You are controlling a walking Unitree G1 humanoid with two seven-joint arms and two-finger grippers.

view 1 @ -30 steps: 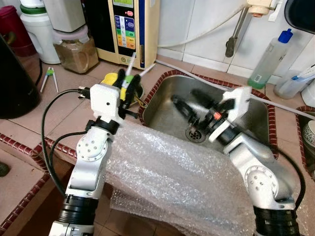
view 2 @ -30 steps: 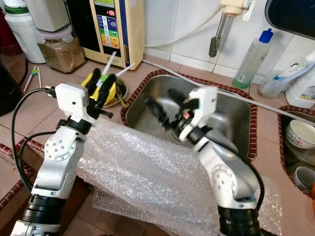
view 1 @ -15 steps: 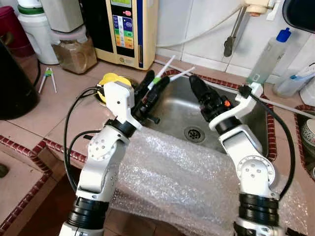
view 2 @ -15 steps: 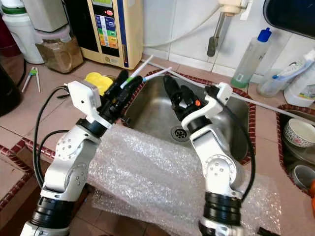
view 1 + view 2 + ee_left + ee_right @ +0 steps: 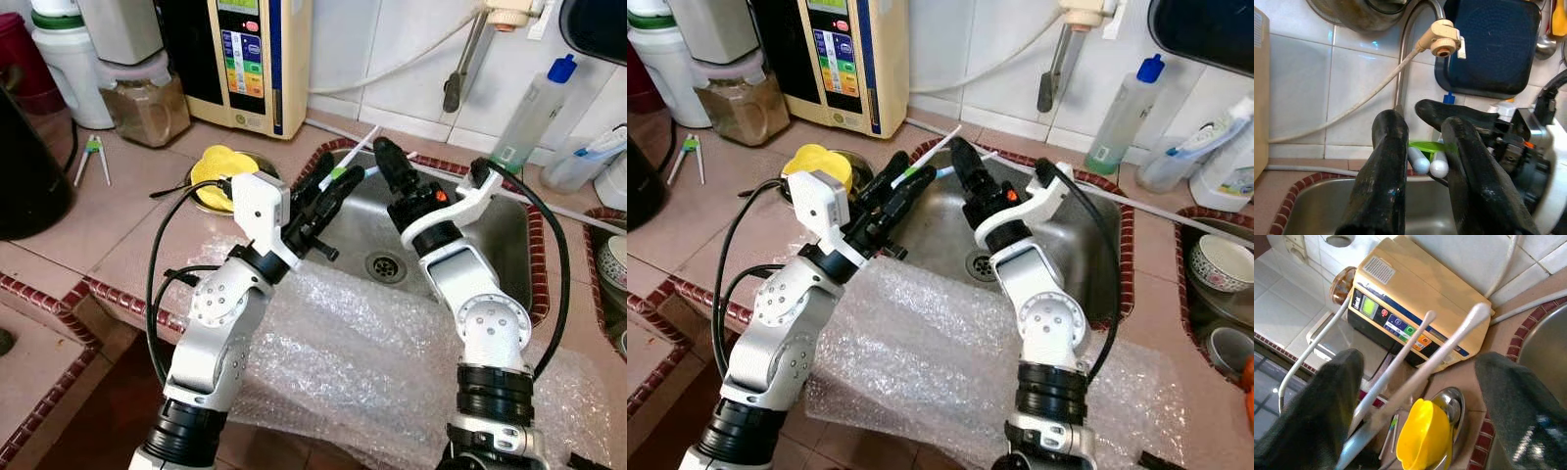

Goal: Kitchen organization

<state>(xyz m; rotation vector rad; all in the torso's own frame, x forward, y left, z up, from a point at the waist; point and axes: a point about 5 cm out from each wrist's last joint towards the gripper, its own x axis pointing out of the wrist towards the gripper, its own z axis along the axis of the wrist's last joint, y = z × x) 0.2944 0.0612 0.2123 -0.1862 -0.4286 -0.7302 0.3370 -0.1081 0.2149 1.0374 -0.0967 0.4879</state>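
Count: two white chopsticks (image 5: 1425, 161) joined by one green clip (image 5: 1425, 146); a second clipped pair (image 5: 95, 152) lay on the counter. Two sinks (image 5: 509, 245), one tap (image 5: 458, 69), one beige wall unit (image 5: 257, 59), one yellow sponge (image 5: 223, 164), one bubble wrap sheet (image 5: 362, 362), two plastic bottles (image 5: 534, 113), one bowl (image 5: 1222, 264).

a tiled worktop (image 5: 147, 230) with a dark red patterned border along its front edge carries everything here. a steel sink (image 5: 505, 250) is set into it, ringed by the same border. bubble wrap (image 5: 362, 362) drapes over the front edge before the sink. just beside the sink's left rim sits a small metal dish (image 5: 201, 201) holding something yellow (image 5: 223, 164). along the back edge stand a cream water machine (image 5: 257, 59), a jar of brown powder (image 5: 145, 98) and a clear bottle with a blue cap (image 5: 534, 117). a small pair of tongs (image 5: 93, 157) lies near the jar.
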